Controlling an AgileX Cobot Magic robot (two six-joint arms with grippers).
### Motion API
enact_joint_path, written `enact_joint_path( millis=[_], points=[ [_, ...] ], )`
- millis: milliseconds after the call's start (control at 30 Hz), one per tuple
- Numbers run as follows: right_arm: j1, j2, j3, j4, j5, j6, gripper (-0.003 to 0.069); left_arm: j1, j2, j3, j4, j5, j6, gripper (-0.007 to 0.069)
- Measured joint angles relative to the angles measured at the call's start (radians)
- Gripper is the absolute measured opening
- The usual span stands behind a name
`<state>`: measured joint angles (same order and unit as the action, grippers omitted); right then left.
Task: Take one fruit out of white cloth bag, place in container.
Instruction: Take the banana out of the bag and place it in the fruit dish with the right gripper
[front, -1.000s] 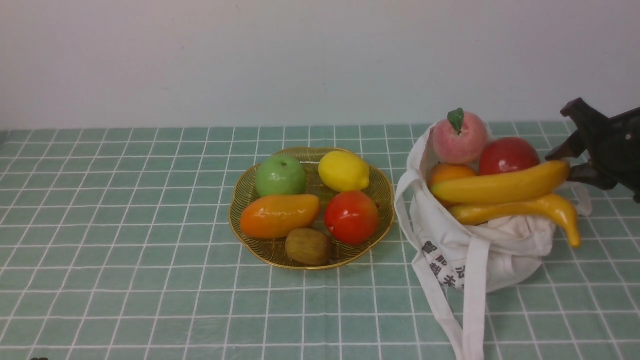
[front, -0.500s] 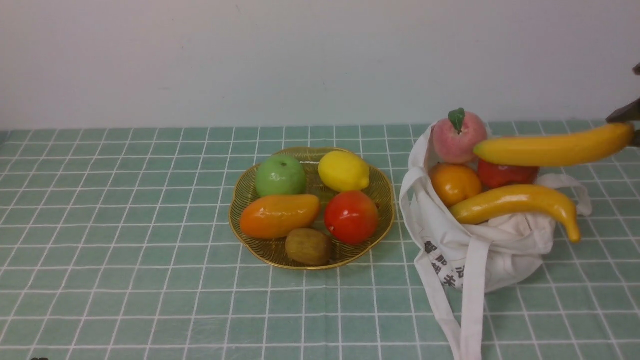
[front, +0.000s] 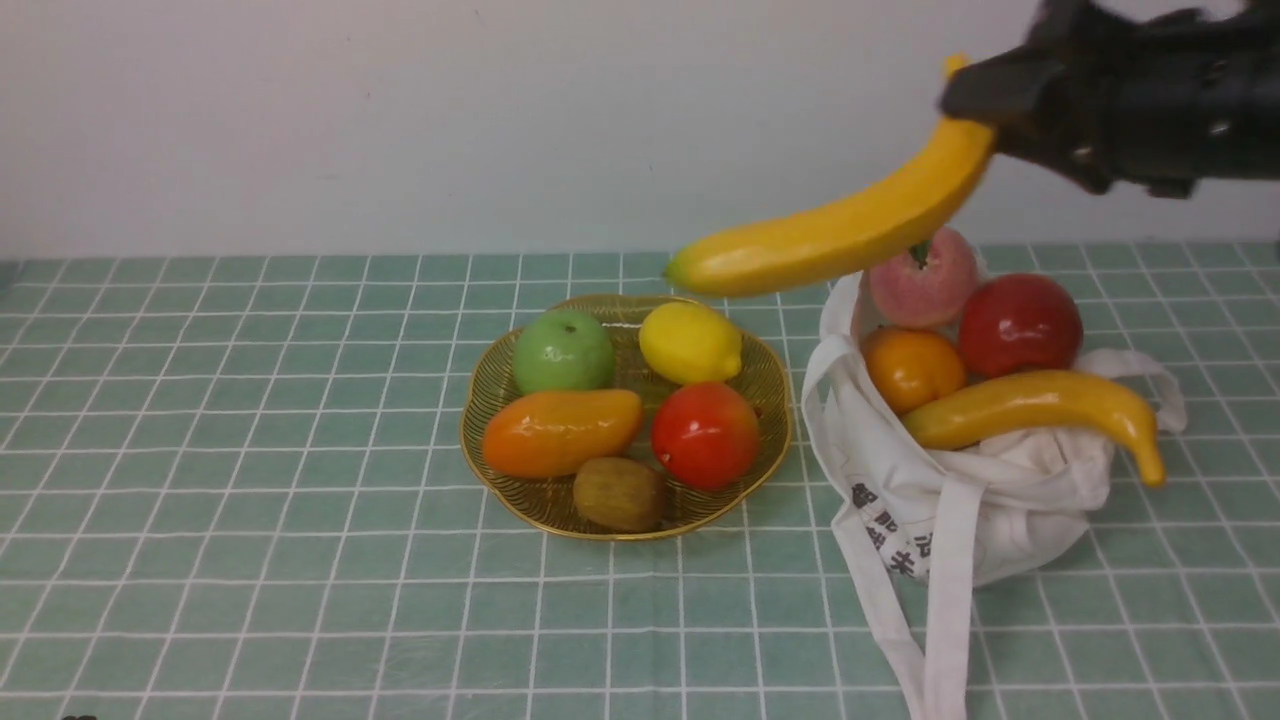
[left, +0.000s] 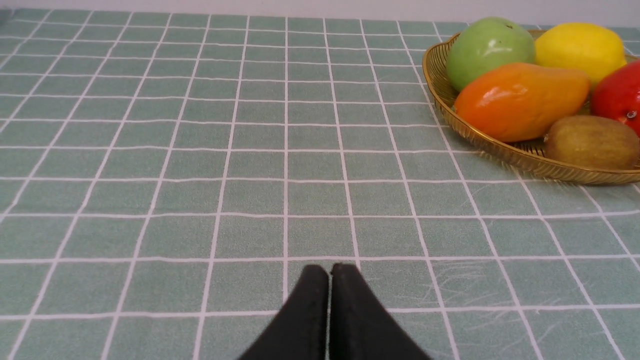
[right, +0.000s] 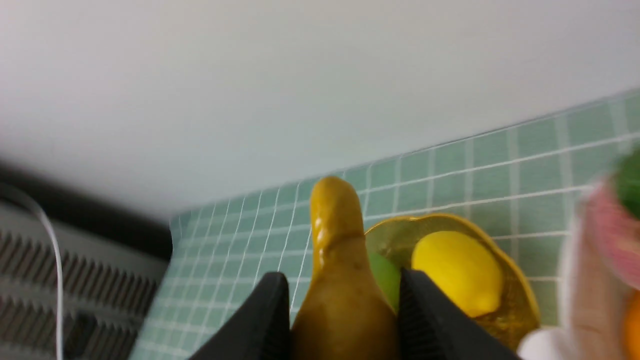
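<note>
1. Yellow and clearly curved, the plastic banana with the greenish tip hangs in the air, wholly clear of the white cloth bag. The right pincer clamps its stem end. In the right wrist view both black fingers press against the banana's sides.
2. From that pincer the banana slopes downward and toward the robot's left. Its green tip is the point farthest from the grip.
3. Progress, as I judge it: taking the fruit out of the bag is done. Still to do are carrying it over the golden ribbed dish, lowering it and letting go.
4. The dish sits lower than the right pincer and off to its left. It holds five pieces: a green apple, a lemon, an orange mango, a red tomato-like fruit and a kiwi. Little bare floor shows, so the banana will probably have to rest across the others.
5. The bag slumps open almost directly beneath the right pincer. It holds a peach, a red apple, an orange and a darker curved banana whose end juts past the cloth. A flat strap trails toward the robot.
6. The left pincer is closed on nothing, its tips pressed together. It sits low over the green checked tablecloth, with the dish ahead of it and well apart.
</note>
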<state>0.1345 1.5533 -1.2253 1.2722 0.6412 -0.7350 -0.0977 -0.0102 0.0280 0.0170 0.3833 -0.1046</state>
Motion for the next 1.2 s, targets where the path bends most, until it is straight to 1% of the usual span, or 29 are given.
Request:
enact_joint_path(
  millis=[33,67,100,133,400,533,667,800,900,967,1033,1067,1100,1133,1200],
  points=[
    [0.000,0.005,0.000,0.003,0.000,-0.012,0.0261,0.000,0.000,0.000,0.000,0.000,0.000,-0.0008],
    [0.055,0.050,-0.023,0.022,-0.014,-0.091,0.0261,0.000,0.000,0.000,0.000,0.000,0.000,-0.0008],
    [0.061,0.056,-0.026,0.024,-0.014,-0.098,0.0261,0.000,0.000,0.000,0.000,0.000,0.000,-0.0008],
    [0.095,0.112,-0.061,0.031,-0.015,-0.147,0.0261,0.000,0.000,0.000,0.000,0.000,0.000,-0.0008],
    [0.191,0.352,-0.254,0.014,0.010,-0.251,0.0261,0.000,0.000,0.000,0.000,0.000,0.000,-0.0008],
    [0.196,0.450,-0.302,0.010,0.009,-0.300,0.0261,0.000,0.000,0.000,0.000,0.000,0.000,-0.0008],
    [0.200,0.511,-0.311,0.010,-0.033,-0.330,0.0261,0.000,0.000,0.000,0.000,0.000,0.000,-0.0008],
    [0.200,0.524,-0.313,0.013,-0.060,-0.341,0.0261,0.000,0.000,0.000,0.000,0.000,0.000,-0.0008],
    [0.200,0.525,-0.313,0.015,-0.072,-0.378,0.0262,0.000,0.000,0.000,0.000,0.000,0.000,-0.0008],
    [0.200,0.525,-0.313,0.016,-0.078,-0.406,0.0287,0.000,0.000,0.000,0.000,0.000,0.000,-0.0008],
    [0.200,0.525,-0.313,0.018,-0.079,-0.431,0.0342,0.000,0.000,0.000,0.000,0.000,0.000,-0.0008],
    [0.200,0.525,-0.313,0.018,-0.079,-0.435,0.0356,0.000,0.000,0.000,0.000,0.000,0.000,-0.0008],
    [0.200,0.525,-0.313,0.019,-0.079,-0.446,0.0410,0.000,0.000,0.000,0.000,0.000,0.000,-0.0008],
    [0.200,0.525,-0.313,0.019,-0.079,-0.452,0.0442,0.000,0.000,0.000,0.000,0.000,0.000,-0.0008],
    [0.200,0.525,-0.313,0.019,-0.079,-0.460,0.0532,0.000,0.000,0.000,0.000,0.000,0.000,-0.0008]
  ],
)
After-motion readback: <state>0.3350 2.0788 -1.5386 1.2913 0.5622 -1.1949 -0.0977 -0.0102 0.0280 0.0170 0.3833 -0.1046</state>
